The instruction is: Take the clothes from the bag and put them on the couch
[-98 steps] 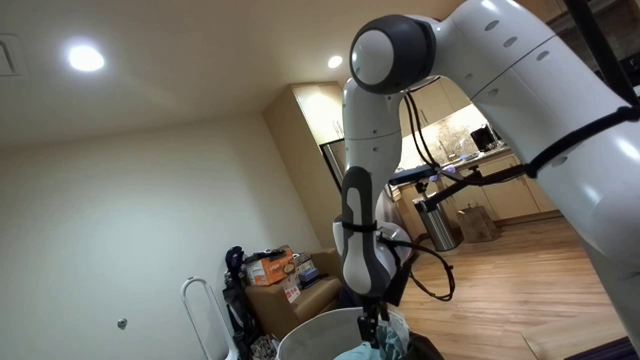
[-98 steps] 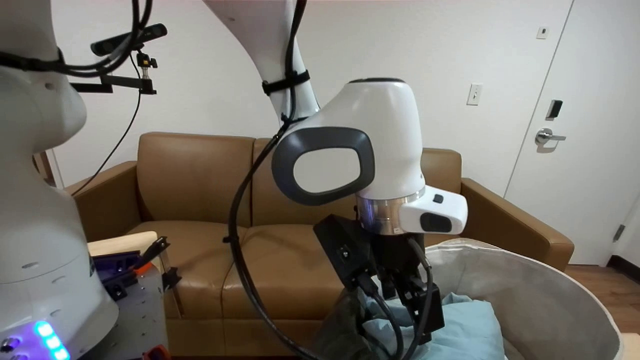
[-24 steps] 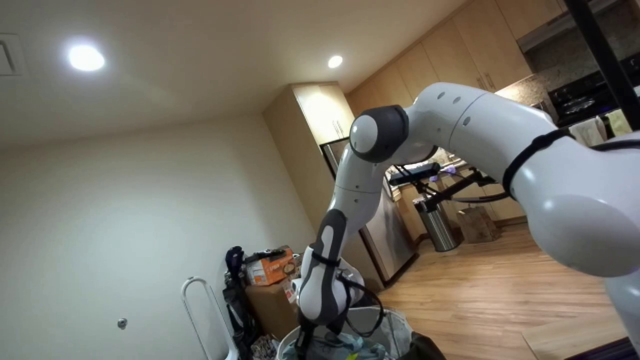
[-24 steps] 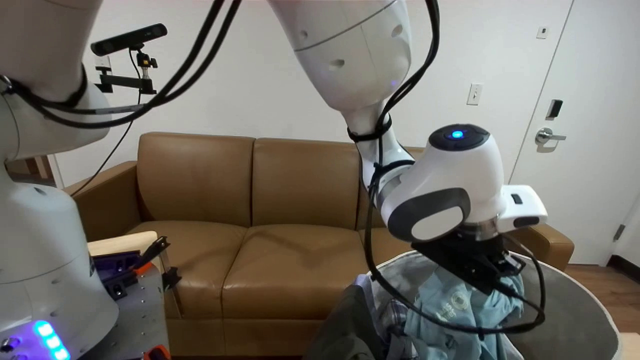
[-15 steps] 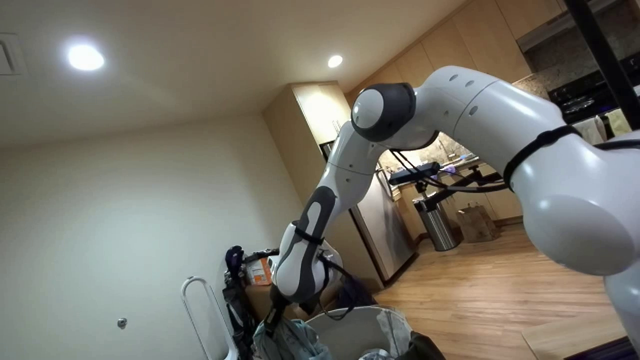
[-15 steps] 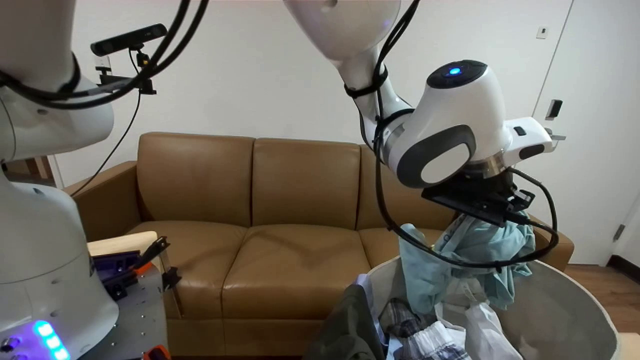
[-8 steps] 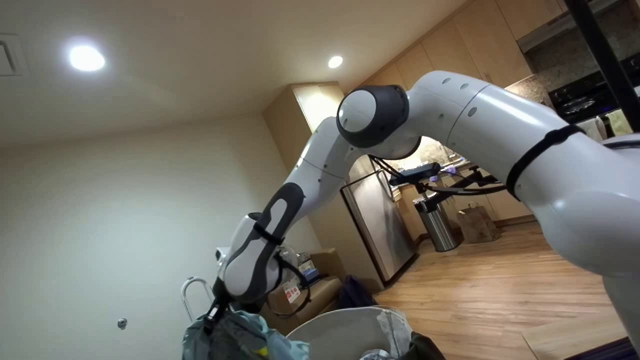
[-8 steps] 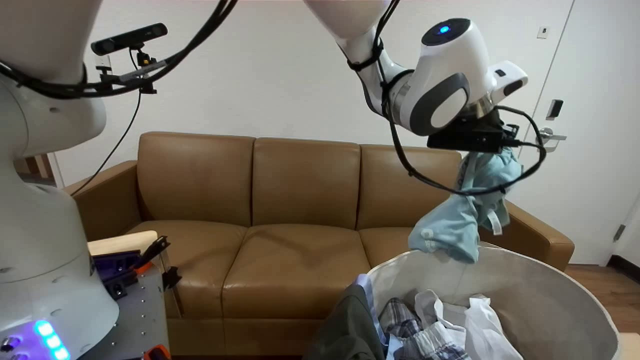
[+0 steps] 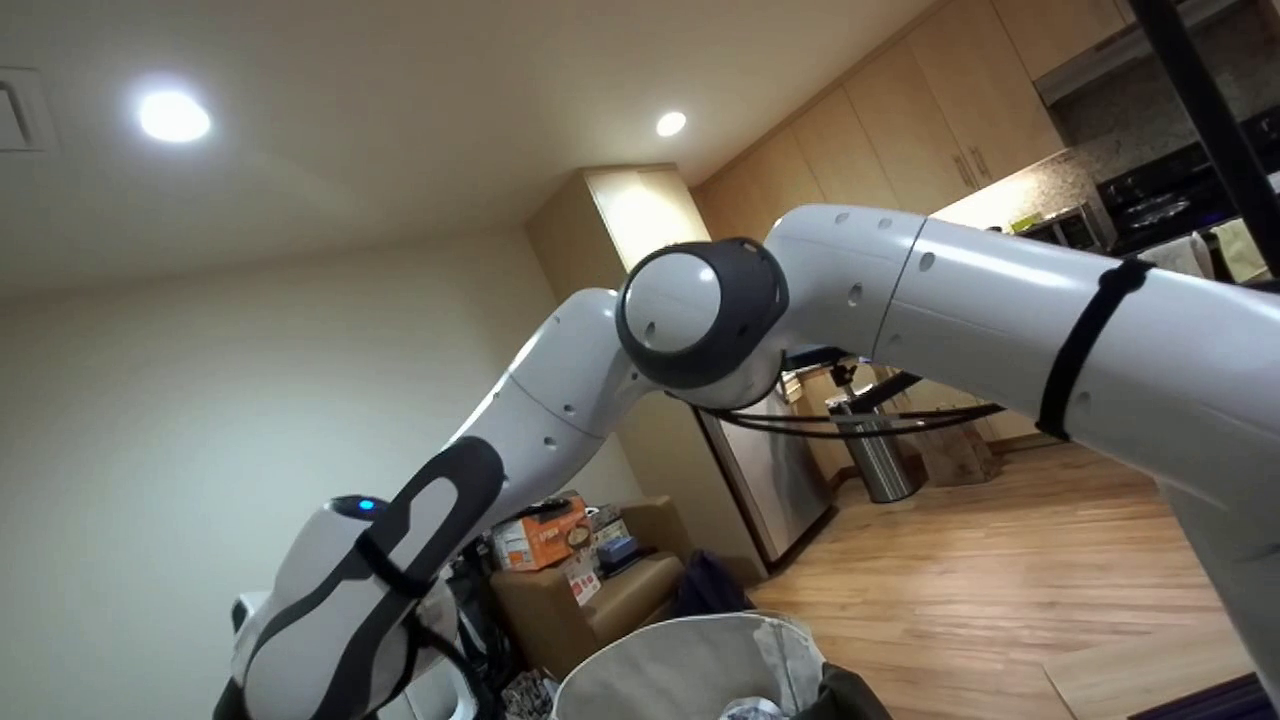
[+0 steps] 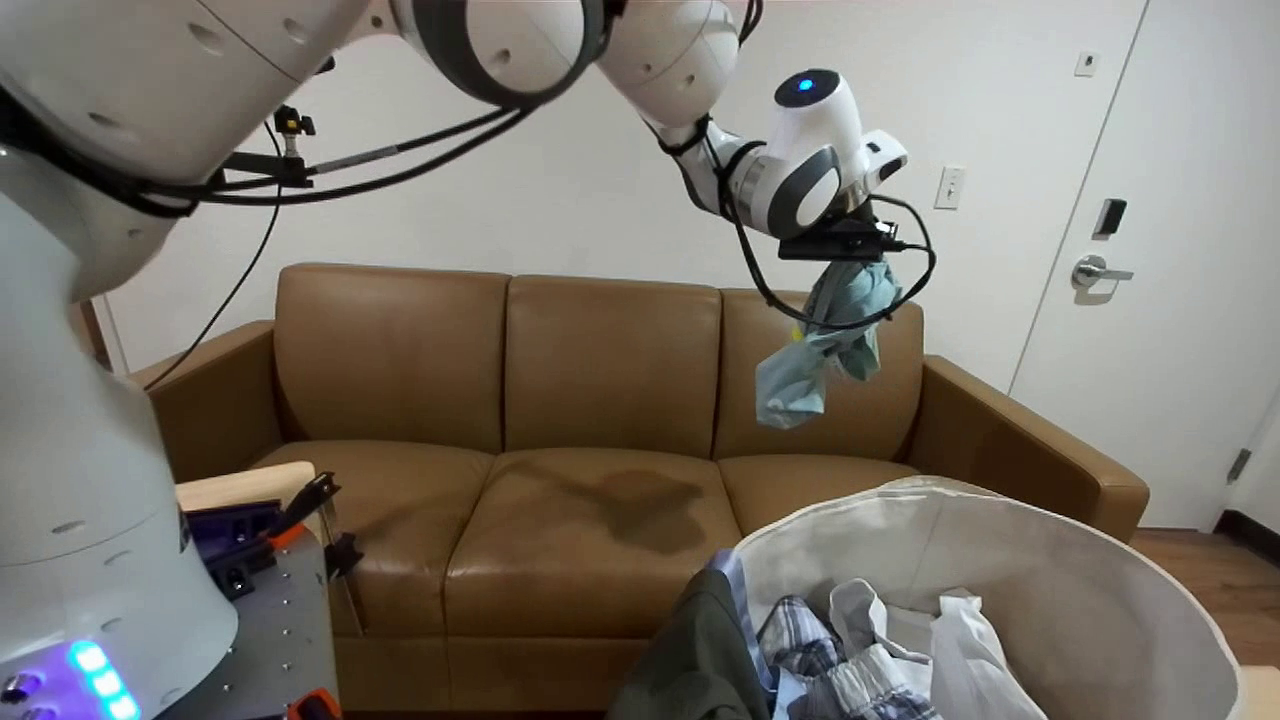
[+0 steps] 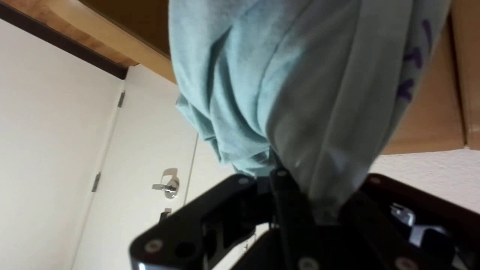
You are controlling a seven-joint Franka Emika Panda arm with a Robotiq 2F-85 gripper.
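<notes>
The couch (image 10: pixel 610 400) looks smooth and leathery, the bag (image 10: pixel 1090 600) and garment (image 11: pixel 292 82) matt cloth.

My gripper (image 10: pixel 864 260) held the light-blue garment (image 10: pixel 822 350) at its upper end, outboard of the right edge of the metal desk (image 10: pixel 268 645). The garment hung in front of the backrest of the couch (image 10: pixel 610 370), clear of the seat. The couch extended past the desk's far right corner. The bag (image 10: pixel 1080 590) stood well apart from the right edge; plaid cloth (image 10: pixel 797 630) and white cloth (image 10: pixel 970 650) lay inside.
</notes>
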